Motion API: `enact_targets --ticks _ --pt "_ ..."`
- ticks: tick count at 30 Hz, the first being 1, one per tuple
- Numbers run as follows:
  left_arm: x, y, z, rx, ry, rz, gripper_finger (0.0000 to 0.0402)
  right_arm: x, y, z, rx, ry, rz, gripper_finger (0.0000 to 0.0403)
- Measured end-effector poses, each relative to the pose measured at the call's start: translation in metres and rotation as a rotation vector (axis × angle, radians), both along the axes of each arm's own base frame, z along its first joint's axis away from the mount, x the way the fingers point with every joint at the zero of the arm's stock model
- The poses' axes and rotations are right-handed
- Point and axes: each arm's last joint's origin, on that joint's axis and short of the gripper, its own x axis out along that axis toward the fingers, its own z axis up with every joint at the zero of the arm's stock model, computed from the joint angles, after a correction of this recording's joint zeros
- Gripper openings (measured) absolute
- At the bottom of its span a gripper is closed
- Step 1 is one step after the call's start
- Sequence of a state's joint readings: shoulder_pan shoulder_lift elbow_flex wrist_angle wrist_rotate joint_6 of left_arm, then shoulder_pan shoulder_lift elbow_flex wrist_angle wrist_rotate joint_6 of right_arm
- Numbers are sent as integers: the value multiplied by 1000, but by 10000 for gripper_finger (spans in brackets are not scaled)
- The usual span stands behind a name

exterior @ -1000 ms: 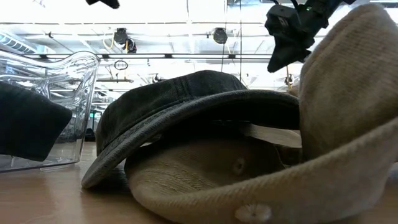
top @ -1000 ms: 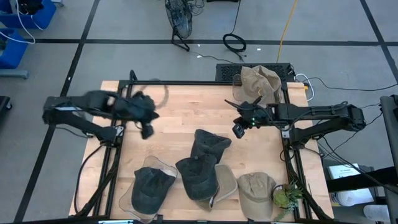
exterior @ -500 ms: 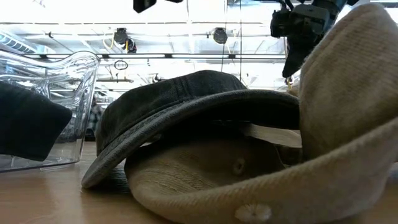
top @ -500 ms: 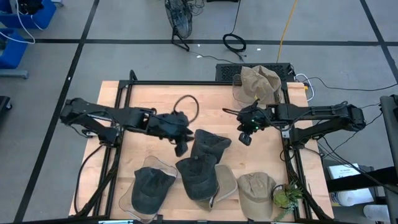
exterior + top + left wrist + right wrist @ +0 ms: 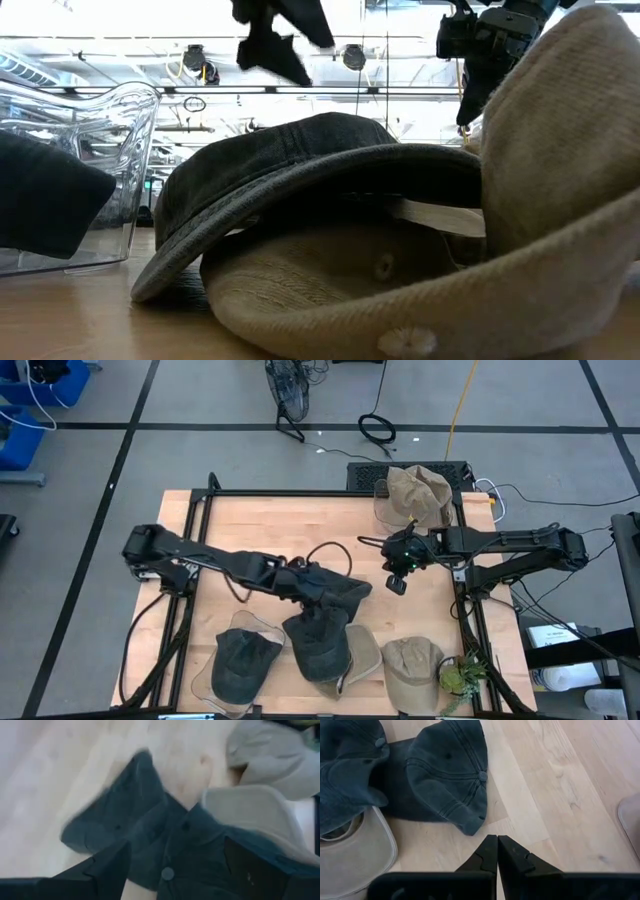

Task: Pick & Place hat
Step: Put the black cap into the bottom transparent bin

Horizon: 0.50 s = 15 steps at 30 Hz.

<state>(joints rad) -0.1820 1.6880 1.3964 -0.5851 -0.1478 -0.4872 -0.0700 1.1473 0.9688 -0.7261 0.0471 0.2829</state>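
1. Since a second ago the left arm has swung from the table's left edge to the middle; its left gripper point(image 5: 322, 582) now hangs over the dark hat point(image 5: 338, 592), fingers point(image 5: 107, 870) spread wide and empty, where before they were shut.
2. The right gripper point(image 5: 397, 584) has barely shifted; it hovers right of that hat, fingers point(image 5: 487, 855) pressed together, holding nothing.
3. The dark hat lies mid-table, touching a second dark hat point(image 5: 318, 645) in front of it.
4. The table point(image 5: 270, 520) is pale wood in a black frame, on a grey floor with cables; the low view shows bright ceiling lights.
5. Count: three dark hats, one of them point(image 5: 243, 660) in a clear bin point(image 5: 205, 678); three tan hats, at the front point(image 5: 412, 670), under the dark pile point(image 5: 364, 655), and off the far right corner point(image 5: 415, 495). One small plant point(image 5: 462, 676).
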Motion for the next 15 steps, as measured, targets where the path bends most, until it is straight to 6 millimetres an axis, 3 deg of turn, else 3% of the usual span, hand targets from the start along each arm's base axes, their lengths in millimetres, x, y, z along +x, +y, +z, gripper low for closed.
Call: enact_targets --ticks 6,15 --pt "13 12 -32 -178 149 1 319 0 0 -7 -4 0 6 0" --pt "15 12 -67 -222 343 -64 293 -1 2 -25 59 -22 16 0"
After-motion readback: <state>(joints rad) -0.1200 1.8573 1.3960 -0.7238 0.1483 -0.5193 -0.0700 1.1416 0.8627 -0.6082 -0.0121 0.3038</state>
